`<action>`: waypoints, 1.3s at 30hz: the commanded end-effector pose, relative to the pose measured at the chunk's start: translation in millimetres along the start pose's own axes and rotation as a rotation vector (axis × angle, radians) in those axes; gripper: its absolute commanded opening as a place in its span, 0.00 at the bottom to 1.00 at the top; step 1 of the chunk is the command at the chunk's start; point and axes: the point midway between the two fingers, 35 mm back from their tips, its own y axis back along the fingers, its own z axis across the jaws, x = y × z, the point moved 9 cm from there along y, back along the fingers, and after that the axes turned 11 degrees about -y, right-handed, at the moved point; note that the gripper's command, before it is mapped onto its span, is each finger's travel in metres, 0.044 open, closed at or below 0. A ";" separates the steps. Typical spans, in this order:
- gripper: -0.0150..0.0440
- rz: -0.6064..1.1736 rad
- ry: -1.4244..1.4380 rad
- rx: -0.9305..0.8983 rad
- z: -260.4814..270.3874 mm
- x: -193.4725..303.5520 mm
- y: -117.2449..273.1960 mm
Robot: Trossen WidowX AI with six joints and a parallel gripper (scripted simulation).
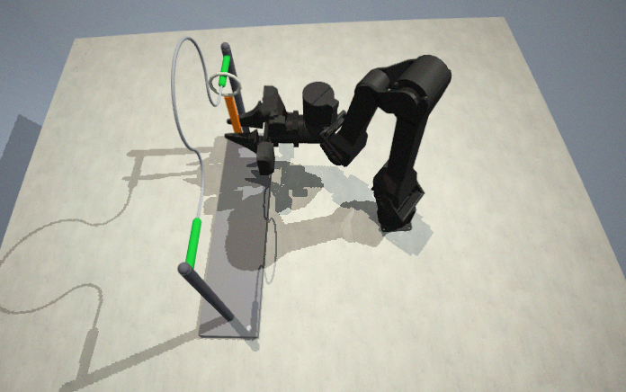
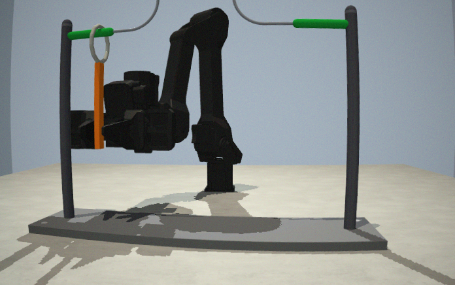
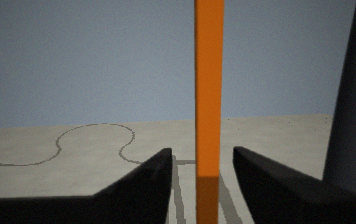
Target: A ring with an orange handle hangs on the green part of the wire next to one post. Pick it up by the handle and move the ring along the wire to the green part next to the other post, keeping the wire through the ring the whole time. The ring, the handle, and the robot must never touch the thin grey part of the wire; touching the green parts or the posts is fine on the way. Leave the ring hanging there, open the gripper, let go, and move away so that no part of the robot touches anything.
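A pale ring (image 1: 210, 80) (image 2: 91, 43) hangs around the green wire part (image 1: 226, 62) (image 2: 78, 34) beside one post (image 1: 239, 103) (image 2: 66, 100) (image 3: 344, 125). Its orange handle (image 1: 233, 112) (image 2: 99, 87) (image 3: 209, 90) hangs straight down. My gripper (image 1: 228, 129) (image 2: 98, 130) (image 3: 202, 155) is partly open, one finger on each side of the handle's lower part. In the wrist view a gap shows between the handle and each fingertip. The other green part (image 1: 193, 240) (image 2: 320, 23) is beside the other post (image 1: 208, 294) (image 2: 352, 117).
The thin grey wire (image 1: 174, 83) (image 2: 124, 31) curves up and over between the green parts; its top is out of view in the exterior view. The near post stands close to my gripper. Both posts rise from a long grey base (image 1: 230, 295) (image 2: 302, 234).
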 end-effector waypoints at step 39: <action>0.29 0.004 -0.004 -0.001 1.1 2.0 -7.4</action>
